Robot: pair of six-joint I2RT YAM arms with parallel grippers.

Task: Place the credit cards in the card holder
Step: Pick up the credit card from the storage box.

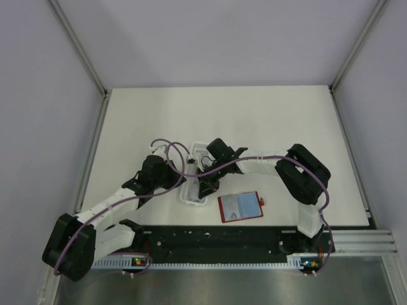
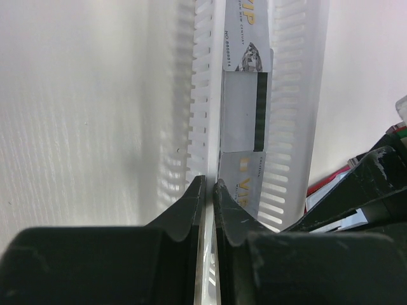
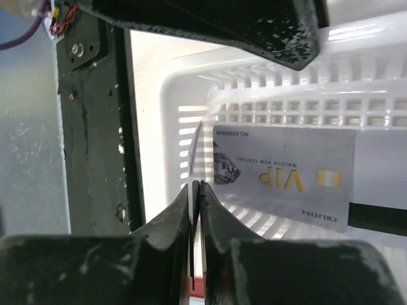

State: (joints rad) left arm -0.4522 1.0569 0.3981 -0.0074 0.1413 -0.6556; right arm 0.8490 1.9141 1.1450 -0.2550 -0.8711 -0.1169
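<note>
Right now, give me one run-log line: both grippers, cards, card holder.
left gripper: shut on white slotted tray wall | right gripper: shut on credit card edge, in tray | card holder: open, beside tray

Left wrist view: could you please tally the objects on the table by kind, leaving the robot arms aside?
credit cards: 3, lying in a row in the tray
white slotted tray: 1
red card holder: 1, only an edge in view
Total: 5
</note>
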